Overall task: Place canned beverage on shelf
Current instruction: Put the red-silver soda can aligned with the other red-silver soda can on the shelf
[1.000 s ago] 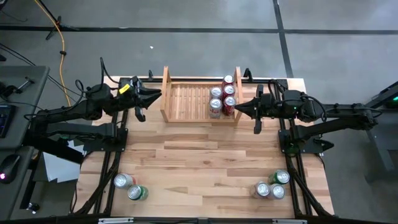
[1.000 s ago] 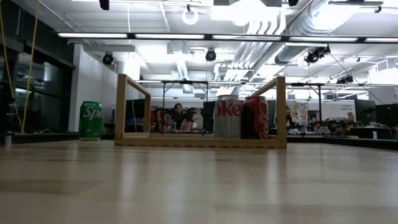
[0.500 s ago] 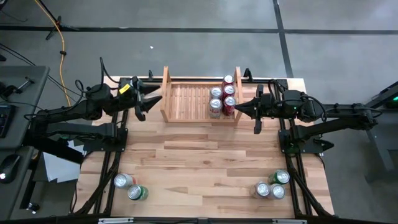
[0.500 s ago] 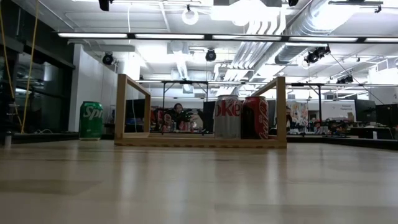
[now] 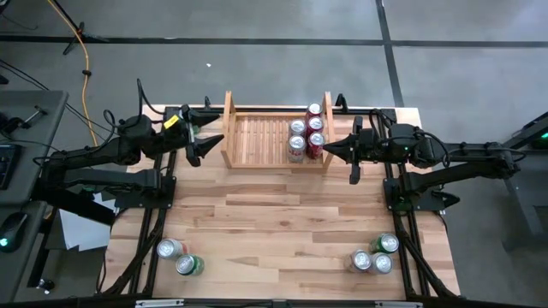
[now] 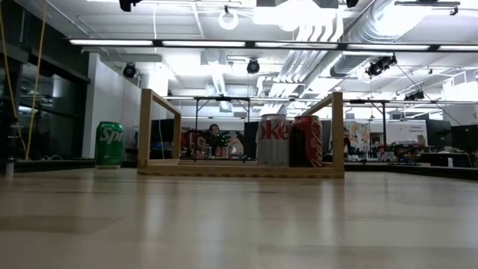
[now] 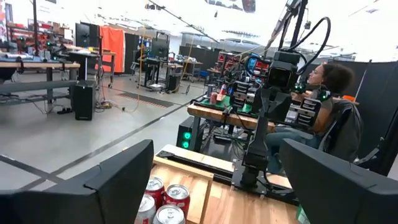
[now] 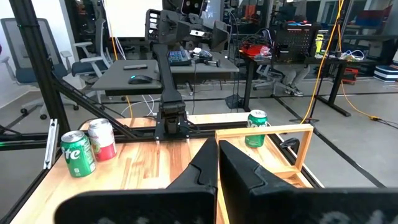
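Pale butcher-block wooden table (image 5: 282, 222), then the low pale wooden slatted shelf (image 5: 257, 139) at twelve o'clock, five cans (image 5: 306, 133) packed against its three-o'clock board. Green soda can (image 6: 110, 144) stands outside the shelf's nine-o'clock board, beside the left gripper (image 5: 211, 127), whose fingers are spread and empty. Right gripper (image 5: 328, 149) clenched on nothing, waiting at the shelf's three-o'clock side. Spare cans at seven o'clock (image 5: 179, 257) and five o'clock (image 5: 374, 255). Judgement: thin aluminium can, stiff if full, smooth and slippery, dents if squeezed; grip mid-body across the width. The shelf's side board stands in the way; lift over it.
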Action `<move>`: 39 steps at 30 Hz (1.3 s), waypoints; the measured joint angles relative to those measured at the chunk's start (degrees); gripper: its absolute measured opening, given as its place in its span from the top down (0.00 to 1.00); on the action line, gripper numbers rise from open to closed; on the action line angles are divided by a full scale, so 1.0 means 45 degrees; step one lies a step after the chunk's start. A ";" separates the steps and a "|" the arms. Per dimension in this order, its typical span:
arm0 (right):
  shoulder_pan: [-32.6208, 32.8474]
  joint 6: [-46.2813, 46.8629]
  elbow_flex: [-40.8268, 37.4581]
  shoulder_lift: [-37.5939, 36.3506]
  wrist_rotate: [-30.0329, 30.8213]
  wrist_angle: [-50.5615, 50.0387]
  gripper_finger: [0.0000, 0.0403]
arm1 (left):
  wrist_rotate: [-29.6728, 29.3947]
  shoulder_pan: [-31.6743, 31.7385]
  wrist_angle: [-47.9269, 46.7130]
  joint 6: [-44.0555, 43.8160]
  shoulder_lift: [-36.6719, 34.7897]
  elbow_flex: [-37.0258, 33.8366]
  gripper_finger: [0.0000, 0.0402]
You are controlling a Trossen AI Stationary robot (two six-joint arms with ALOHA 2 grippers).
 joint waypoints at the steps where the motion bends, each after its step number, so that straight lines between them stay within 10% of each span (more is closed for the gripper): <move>1: 0.0000 0.0000 0.0000 0.0000 0.0000 0.0000 1.00 | 0.0011 0.0003 0.0012 0.0067 -0.0002 0.0001 0.16; 7: -0.0005 0.0000 0.0000 0.0000 0.0004 0.0000 1.00 | 0.0155 0.0000 -0.0049 0.0428 0.0000 0.0001 0.33; 16: -0.0005 0.0644 0.0000 0.0000 0.0014 0.0000 1.00 | 0.0314 0.0004 -0.0541 0.0354 -0.0039 0.0001 0.96; 29: -0.0010 0.2462 0.0000 0.0000 -0.0014 -0.0082 0.93 | 0.0058 0.0010 -0.0747 0.0537 -0.0034 0.0001 1.00; 39: -0.0005 0.4932 0.0000 0.0005 -0.0266 -0.0467 0.35 | -0.0226 0.0015 -0.0784 0.0370 -0.0039 0.0001 1.00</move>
